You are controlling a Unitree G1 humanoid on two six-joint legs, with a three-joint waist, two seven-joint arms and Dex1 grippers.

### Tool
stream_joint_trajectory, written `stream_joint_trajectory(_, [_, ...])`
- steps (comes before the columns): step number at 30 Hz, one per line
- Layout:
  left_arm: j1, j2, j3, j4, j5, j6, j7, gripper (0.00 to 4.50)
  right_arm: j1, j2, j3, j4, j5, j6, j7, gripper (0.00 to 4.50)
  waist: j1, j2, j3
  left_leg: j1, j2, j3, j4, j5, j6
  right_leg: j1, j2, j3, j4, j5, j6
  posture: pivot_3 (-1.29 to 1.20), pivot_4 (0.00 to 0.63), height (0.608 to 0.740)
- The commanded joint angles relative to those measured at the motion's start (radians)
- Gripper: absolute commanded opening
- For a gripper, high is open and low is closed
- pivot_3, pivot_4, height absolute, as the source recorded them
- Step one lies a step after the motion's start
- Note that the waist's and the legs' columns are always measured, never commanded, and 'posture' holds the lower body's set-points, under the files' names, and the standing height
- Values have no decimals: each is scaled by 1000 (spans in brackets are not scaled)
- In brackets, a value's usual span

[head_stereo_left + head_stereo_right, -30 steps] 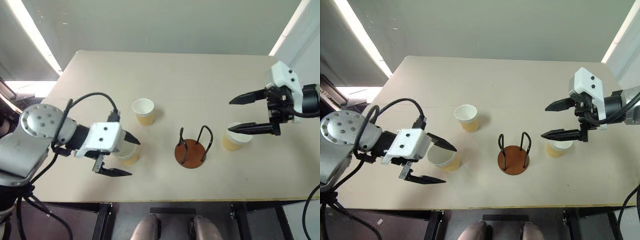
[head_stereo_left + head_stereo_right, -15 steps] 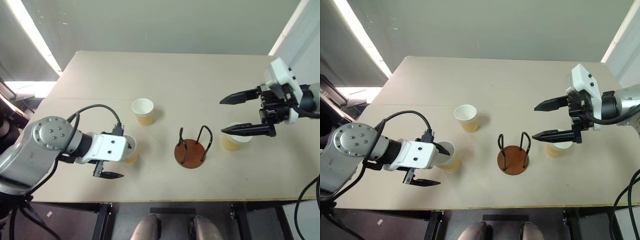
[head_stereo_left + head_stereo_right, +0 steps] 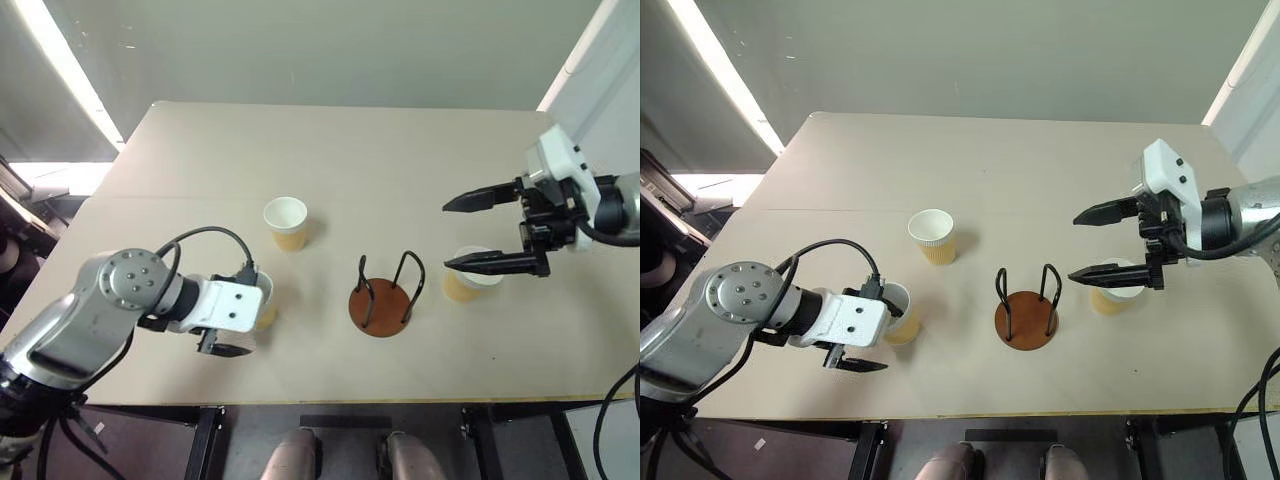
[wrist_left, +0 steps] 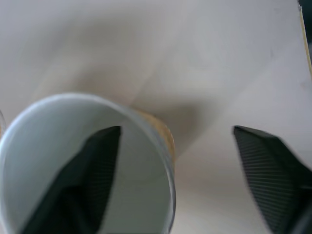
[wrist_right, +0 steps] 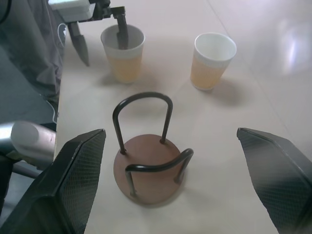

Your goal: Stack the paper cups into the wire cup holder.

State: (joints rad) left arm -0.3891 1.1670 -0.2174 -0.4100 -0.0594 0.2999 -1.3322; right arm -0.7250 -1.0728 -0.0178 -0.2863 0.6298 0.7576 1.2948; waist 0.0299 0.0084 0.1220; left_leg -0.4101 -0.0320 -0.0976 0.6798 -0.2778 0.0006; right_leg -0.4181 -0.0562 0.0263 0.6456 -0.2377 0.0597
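Your left gripper has dropped, jaws open astride the near cup wall; right gripper open above bench.

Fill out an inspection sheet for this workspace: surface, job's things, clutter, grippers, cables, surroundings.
Surface: beige table, bare.
Job's things: wire cup holder empty; three paper cups upright, near-left cup, far cup, right cup.
Clutter: nothing seen.
Grippers: left gripper straddles the near-left cup's wall, one finger inside, one outside, not yet closed; right gripper open, above the right cup.
Cables: black cable loops over the left arm.
Surroundings: grey floor beyond the table.
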Motion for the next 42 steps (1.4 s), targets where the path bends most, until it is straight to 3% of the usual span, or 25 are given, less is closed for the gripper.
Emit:
stream_joint_trajectory(1, [-44,-25,10,5,-38,3,-32,2433,2,3,-29,-11,-17,-60,-1,4500,0,0,0,0,0,0,0,0,0,0,0,0,0,0,0,0,150,740])
stream_joint_trajectory(6, [-120,-55,34,7,-114,55,-77,561,20,13,-30,15,-44,-139,10,4500,1,0,0,0,0,0,0,0,0,0,0,0,0,0,0,0,150,740])
stream_joint_trajectory(8, [-171,-79,47,3,-167,98,-84,82,38,11,-44,31,-48,-172,22,4500,3,0,0,0,0,0,0,0,0,0,0,0,0,0,0,0,150,740])
stream_joint_trajectory(15, [-358,-130,55,48,-277,195,-114,82,87,-24,-70,87,-69,-234,52,4500,2,0,0,0,0,0,1,0,0,0,0,0,0,0,0,0,150,740])
stream_joint_trajectory(27, [-776,-333,-14,265,-362,232,-237,82,235,-88,-167,38,-32,-191,57,4500,6,0,0,-3,1,0,1,0,1,0,0,-1,0,1,2,0,150,740])
stream_joint_trajectory(37, [-837,-481,-137,435,-299,65,-282,82,367,-85,-267,-77,-4,-149,-21,4500,8,0,0,-4,1,1,3,0,3,1,0,-1,-1,2,4,0,150,740])
stream_joint_trajectory(42, [-846,-561,-183,566,-198,-89,-272,82,433,-84,-329,-132,17,-122,-48,4500,14,0,0,-5,1,1,4,0,3,1,0,-1,-1,2,4,0,150,740])
